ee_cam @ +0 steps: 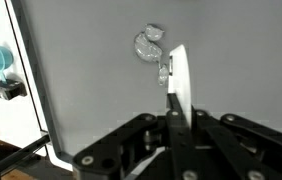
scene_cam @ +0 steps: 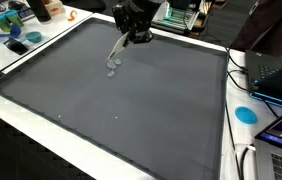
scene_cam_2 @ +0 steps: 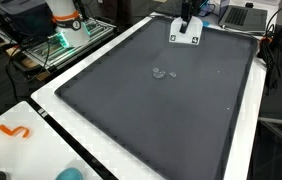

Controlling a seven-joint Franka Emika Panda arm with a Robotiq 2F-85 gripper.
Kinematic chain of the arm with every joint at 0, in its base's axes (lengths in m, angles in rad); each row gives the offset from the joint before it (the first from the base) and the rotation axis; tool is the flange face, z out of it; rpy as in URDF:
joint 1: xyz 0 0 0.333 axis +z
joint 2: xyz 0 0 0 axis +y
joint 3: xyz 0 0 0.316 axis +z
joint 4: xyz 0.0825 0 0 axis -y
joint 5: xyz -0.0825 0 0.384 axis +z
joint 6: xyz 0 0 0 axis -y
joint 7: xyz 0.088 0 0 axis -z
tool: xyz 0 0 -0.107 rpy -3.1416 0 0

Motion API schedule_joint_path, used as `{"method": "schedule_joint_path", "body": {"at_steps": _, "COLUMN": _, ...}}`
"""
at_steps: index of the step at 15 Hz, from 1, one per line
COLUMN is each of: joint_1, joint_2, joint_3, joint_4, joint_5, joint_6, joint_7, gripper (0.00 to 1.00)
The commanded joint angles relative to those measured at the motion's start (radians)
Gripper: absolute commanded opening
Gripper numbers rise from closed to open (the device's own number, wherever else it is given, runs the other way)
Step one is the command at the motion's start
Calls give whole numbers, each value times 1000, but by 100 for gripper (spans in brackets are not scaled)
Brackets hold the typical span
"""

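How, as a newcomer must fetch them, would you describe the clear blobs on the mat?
A dark grey mat covers the white table. On it, beside the edge of the white scraper in the fingers, lie the small clear blobs. They are see-through.

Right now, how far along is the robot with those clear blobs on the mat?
Done: the black gripper is shut on a broad, flat white scraper. In hand: the scraper's edge is beside the small clear blobs on the dark grey mat. Left: likely acting on those blobs, which lie loose, ungripped.
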Motion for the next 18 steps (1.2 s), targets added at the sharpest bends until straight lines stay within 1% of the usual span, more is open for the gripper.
{"method": "schedule_joint_path", "body": {"at_steps": 1, "joint_1": 19, "joint_2": 44, "joint_3": 2, "joint_4": 44, "joint_5": -22, "joint_6": -59, "joint_7": 11, "gripper": 1}}
{"method": "schedule_joint_path", "body": {"at_steps": 7, "joint_1": 37, "joint_2": 79, "joint_3": 4, "joint_4": 89, "joint_5": -11, "joint_6": -116, "joint_7": 8, "gripper": 1}}
{"method": "schedule_joint_path", "body": {"at_steps": 18, "joint_1": 43, "joint_2": 112, "joint_3": 9, "joint_4": 112, "joint_5": 4, "joint_6": -101, "joint_7": -2, "gripper": 1}}
